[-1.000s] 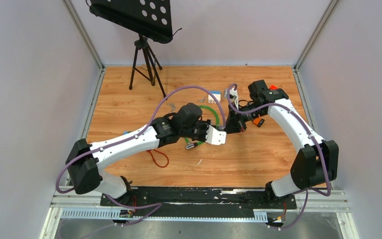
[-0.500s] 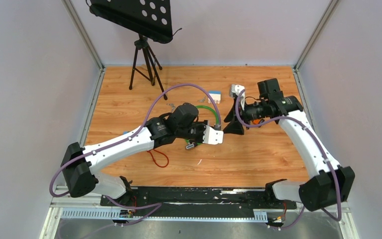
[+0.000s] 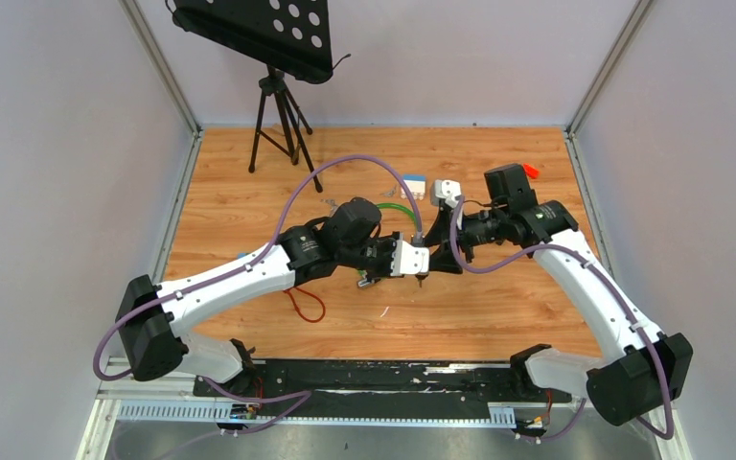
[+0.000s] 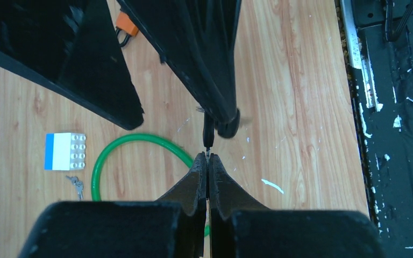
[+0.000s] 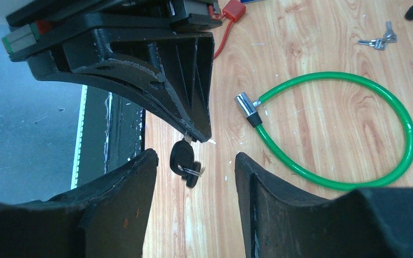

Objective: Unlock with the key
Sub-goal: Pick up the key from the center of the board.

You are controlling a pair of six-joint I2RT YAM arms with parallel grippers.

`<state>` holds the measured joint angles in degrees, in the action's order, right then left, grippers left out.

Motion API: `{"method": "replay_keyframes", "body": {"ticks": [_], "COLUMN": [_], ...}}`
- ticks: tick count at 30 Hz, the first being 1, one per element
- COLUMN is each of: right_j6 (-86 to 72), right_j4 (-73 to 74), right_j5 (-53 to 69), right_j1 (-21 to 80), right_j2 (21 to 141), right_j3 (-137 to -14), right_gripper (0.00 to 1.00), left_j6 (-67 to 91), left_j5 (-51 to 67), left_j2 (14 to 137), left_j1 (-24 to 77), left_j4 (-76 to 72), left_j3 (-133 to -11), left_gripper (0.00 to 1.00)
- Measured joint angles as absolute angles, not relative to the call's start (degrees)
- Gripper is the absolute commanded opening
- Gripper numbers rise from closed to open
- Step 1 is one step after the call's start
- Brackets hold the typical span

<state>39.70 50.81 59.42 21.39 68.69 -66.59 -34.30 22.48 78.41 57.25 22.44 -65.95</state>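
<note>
Black-headed key (image 5: pixel 182 157) is clamped by its blade in the closed left gripper (image 4: pixel 208 161) above the bench (image 5: pixel 312 43), while the right gripper (image 5: pixel 194 157) stands partly open with a finger on either side of the key head, apparently touching nothing. Beyond them the green cable lock (image 5: pixel 355 183) lies flat on the bench, its silver barrel (image 5: pixel 246 106) near the key but apart from it; assessment: key secured, insertion and turning outstanding, lock not yet opened

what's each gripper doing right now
left gripper: shut on the key
right gripper: open, jaws either side of the key, holding nothing
</note>
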Motion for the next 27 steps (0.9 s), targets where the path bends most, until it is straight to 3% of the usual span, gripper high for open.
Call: {"method": "replay_keyframes", "body": {"ticks": [7,16,27], "right_j6": [39.0,37.8,37.5], "right_j4": [49.1,48.4,46.4], "right_j5": [56.9,54.0,52.0], "right_j1": [24.2,26.3,26.8], "right_j2": [69.8,70.8,71.0], "right_j3": [-65.2,-63.9,-63.4], "right_gripper": [0.41,0.16,0.03], "left_j6": [-33.2,-33.2,-32.3], "left_j5": [22.5,20.4,18.8], "left_j2": [78.7,79.5,79.7], "left_j1": [57.3,57.2,57.1], "left_j4": [22.4,22.6,23.0], "left_j3": [-66.0,-66.0,-66.0], "left_gripper": [0.00,0.00,0.00]}}
